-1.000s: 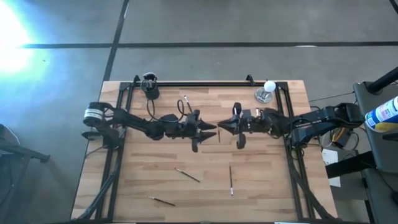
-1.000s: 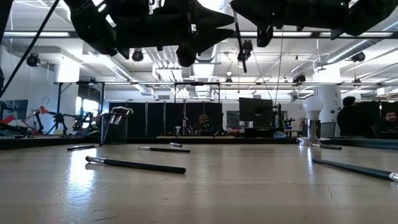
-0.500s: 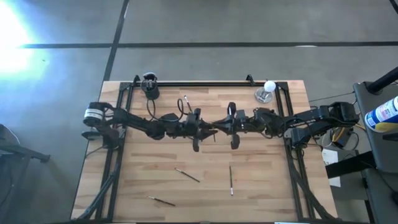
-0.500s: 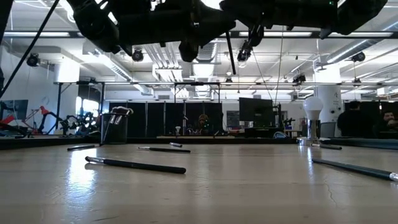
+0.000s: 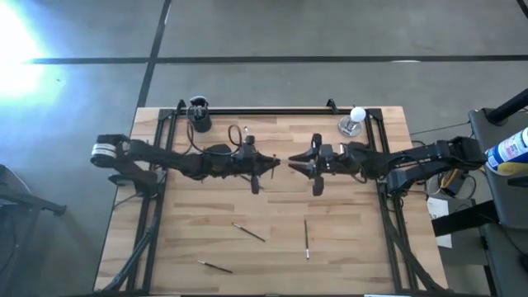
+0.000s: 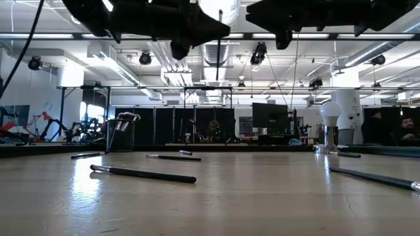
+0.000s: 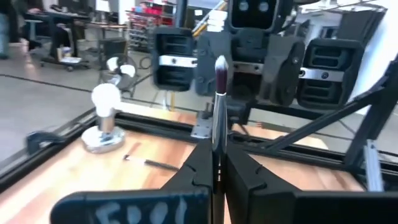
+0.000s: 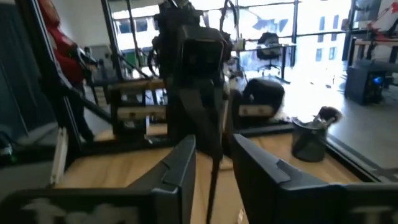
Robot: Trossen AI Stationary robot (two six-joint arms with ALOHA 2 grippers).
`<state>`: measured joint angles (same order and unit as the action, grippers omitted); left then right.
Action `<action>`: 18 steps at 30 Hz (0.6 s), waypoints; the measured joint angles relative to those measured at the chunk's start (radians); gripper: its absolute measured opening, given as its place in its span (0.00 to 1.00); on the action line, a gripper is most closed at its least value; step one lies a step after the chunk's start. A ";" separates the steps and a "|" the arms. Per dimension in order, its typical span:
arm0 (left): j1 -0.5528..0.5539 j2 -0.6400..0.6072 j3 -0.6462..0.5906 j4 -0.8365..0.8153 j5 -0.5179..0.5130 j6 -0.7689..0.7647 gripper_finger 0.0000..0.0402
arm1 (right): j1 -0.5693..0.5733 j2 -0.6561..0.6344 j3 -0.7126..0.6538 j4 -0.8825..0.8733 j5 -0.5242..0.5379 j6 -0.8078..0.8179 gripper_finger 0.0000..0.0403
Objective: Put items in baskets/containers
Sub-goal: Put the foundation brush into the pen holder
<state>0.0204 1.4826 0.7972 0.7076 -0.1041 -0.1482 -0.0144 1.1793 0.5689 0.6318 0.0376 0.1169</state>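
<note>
High over the table's middle my left gripper (image 5: 275, 162) and my right gripper (image 5: 294, 165) point level at each other, tip to tip. My left gripper (image 7: 217, 149) is shut on a thin dark brush (image 7: 218, 93) with a dark round head. My right gripper (image 8: 214, 146) is open; its fingers stand to the right of the brush's lower shaft (image 8: 211, 180) without touching it. The black cup (image 5: 199, 115) stands at the far left with brushes in it. Loose brushes (image 5: 248, 233) (image 5: 306, 239) (image 5: 214, 266) lie flat on the near half of the table. My left gripper pinches the brush's shaft (image 7: 216, 140) between its two fingers, below the dark head (image 7: 219, 65). The fingers come level from the table's left and lie across the shaft. The brush stands upright, head up, lifted clear of the table.
A white bulb on a metal stand (image 5: 355, 120) sits at the far right corner. A black frame (image 5: 272, 110) runs along the table's far edge and down both sides. The wooden table (image 5: 346, 264) shows bare between the loose brushes.
My right gripper carried the brush toward the left one, which shut on it. My right gripper then opened, let go and drew back a little toward the table's right. My left gripper has kept hold of the brush, which still shows in the low view.
</note>
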 joint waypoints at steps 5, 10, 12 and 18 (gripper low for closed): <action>0.018 -0.082 -0.101 -0.004 -0.075 -0.004 0.03 | 0.001 -0.065 -0.052 -0.099 -0.011 -0.032 0.21; 0.099 -0.166 -0.197 -0.016 -0.096 -0.029 0.03 | 0.000 -0.106 -0.130 -0.095 -0.015 -0.067 0.08; 0.152 -0.197 -0.228 -0.026 -0.096 -0.039 0.03 | 0.000 -0.114 -0.157 -0.085 -0.016 -0.087 0.04; 0.352 -0.262 -0.277 -0.090 -0.052 -0.060 0.03 | 0.000 -0.126 -0.227 0.001 -0.023 -0.115 0.02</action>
<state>0.3726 1.2208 0.5198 0.6176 -0.1562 -0.2085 -0.0143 1.0532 0.3424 0.6330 0.0147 0.0024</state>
